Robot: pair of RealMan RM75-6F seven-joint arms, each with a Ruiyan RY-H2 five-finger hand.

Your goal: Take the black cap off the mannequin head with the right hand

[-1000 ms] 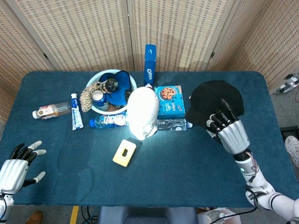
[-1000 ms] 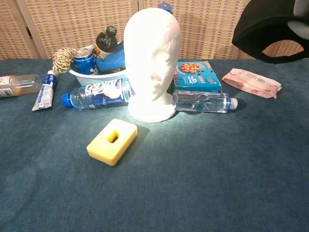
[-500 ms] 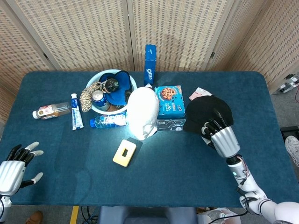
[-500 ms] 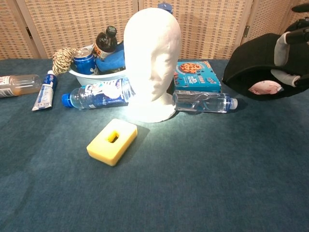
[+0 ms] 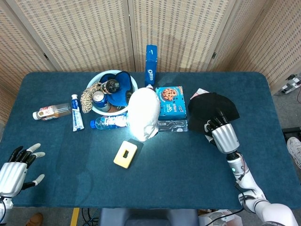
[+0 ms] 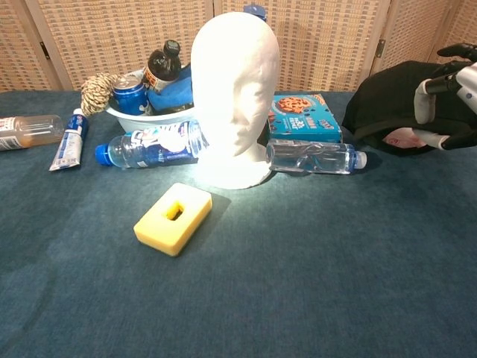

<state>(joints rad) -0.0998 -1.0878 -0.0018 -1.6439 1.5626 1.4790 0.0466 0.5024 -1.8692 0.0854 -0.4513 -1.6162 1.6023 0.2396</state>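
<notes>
Handling the cap (image 5: 210,109) should cost you little effort; it looks light and soft, the crown slumping wherever nothing props it, with only the brim likely to hold any shape, so you'd do best to take it by the brim or the edge of the crown rather than bunching loose cloth; it's neither fragile nor slippery by the look of it. It now lies on the table (image 5: 188,188) to the right of the bare head (image 5: 144,114), just beside the cookie box (image 5: 171,101) and draped over a pink packet (image 6: 406,137) that peeks from under it. Your right hand (image 5: 222,134) rests on the cap's near edge, fingers (image 6: 425,91) curled over the cloth; I can't tell whether they grip it or merely lie on it. Your left hand (image 5: 14,170) hovers at the near left corner, fingers apart and empty. Against a second ago, the cap has come down from high in the air onto the table and flattened; the right arm has drawn in toward you.
</notes>
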